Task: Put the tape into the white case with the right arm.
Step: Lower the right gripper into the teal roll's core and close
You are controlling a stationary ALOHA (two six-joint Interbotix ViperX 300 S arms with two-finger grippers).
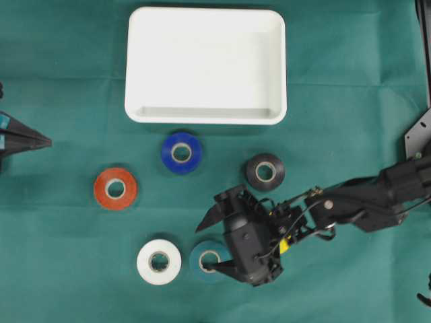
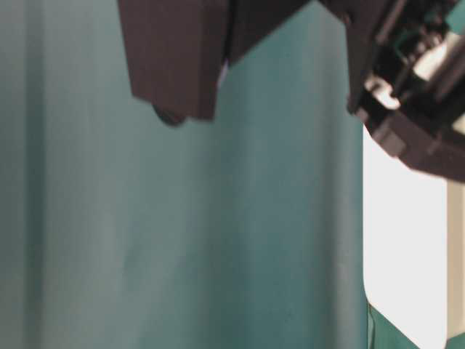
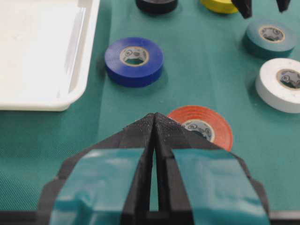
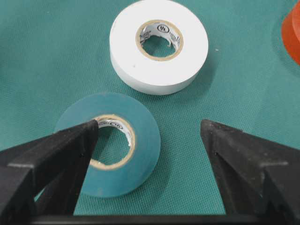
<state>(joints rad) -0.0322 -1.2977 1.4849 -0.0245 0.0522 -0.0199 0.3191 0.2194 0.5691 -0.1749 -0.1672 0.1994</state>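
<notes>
**Now: lining up on the teal roll, grasp not yet made**

Seen from overhead, left to right. At 9 o'clock, on the edge: left tool (image 1: 40,140), closed, fingers (image 3: 140,136) pressed flat together with nothing between them, parked well apart from everything. Next, toward 8 o'clock: red tape (image 1: 115,188), lying flat on the green counter (image 1: 60,269). Toward 7 o'clock: white tape (image 1: 159,262). Just left of centre: blue tape (image 1: 181,152). Filling 12 o'clock: white case (image 1: 202,118), nothing inside it.

At 6 o'clock, just beside the white roll: teal tape (image 1: 207,259), flat on the counter, well apart from the case. Over it: right tool (image 1: 210,247), open wide and gripping nothing. From the right wrist view, one finger tip over the roll's cardboard core, the other outside the roll at 3 o'clock, so one wall of the teal ring between them. Cannot tell whether either finger touches the roll or the counter.

Right of centre: black tape (image 1: 264,171). Entering from 3 o'clock: right arm (image 1: 377,195).

Judged step: approach and alignment for the pick. Next move, probably: settle low enough to bracket the ring's wall, close firmly, lift clear, then carry toward 12 o'clock and release above the case. Worth watching: nudging the neighbouring white roll while closing.
</notes>
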